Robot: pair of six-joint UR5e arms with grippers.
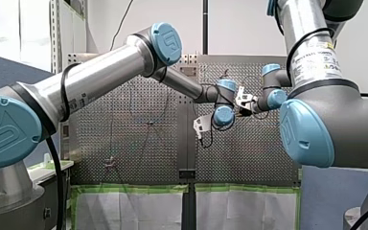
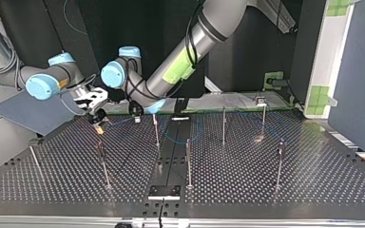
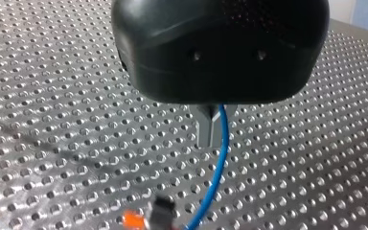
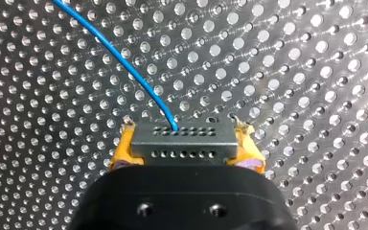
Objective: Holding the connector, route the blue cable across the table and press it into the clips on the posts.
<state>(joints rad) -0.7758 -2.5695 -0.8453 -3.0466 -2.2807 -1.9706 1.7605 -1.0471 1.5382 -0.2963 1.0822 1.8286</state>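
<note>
Dark, many-holed connector (image 4: 183, 143) — clamped at both ends — trails a thin blue cable (image 4: 120, 57) curving away.

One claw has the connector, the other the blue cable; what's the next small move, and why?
Probably carry my left claw, shut on the thin blue cable, toward the nearest thin metal post: my right claw anchors the dark grey connector block, and whether that post's clip holds the cable isn't visible.

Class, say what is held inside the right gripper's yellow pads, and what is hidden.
The right gripper clamps a grey connector between its pads; the blue cable leaves its front face. The connector's rear is covered by the gripper's black body.
</note>
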